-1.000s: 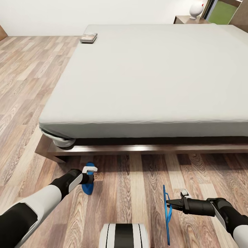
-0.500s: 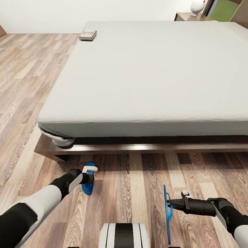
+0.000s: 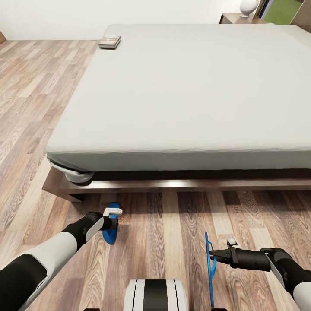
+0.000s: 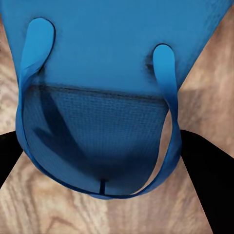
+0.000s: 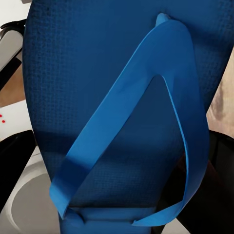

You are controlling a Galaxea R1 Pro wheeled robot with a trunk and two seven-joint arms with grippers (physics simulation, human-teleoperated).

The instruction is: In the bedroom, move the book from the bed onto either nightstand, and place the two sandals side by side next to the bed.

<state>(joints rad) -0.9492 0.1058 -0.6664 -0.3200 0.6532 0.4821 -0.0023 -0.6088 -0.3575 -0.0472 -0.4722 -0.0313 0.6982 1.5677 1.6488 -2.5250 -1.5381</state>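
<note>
The bed [image 3: 190, 86] with its grey mattress and dark wooden frame spans the head view. At the mattress's far left corner lies the book [image 3: 110, 42]. A nightstand [image 3: 236, 18] stands beyond the bed's far right. Low over the floor in front of the bed frame, my left gripper [image 3: 113, 223] is shut on one blue sandal [image 3: 111, 233] [image 4: 112, 73], its black fingers [image 4: 207, 180] on either side of the strap. My right gripper [image 3: 211, 255] is shut on the other sandal [image 3: 210, 270] [image 5: 107, 97], which it holds on edge above the floor.
Brown plank floor [image 3: 39, 86] stretches to the left of the bed and in front of it. A white rounded object [image 3: 248, 6] stands on the nightstand, with a window [image 3: 283, 9] behind it. My own base [image 3: 155, 296] is at the bottom.
The whole picture has shifted a little, so the camera moved. Both arms and their sandals hold the same places.
</note>
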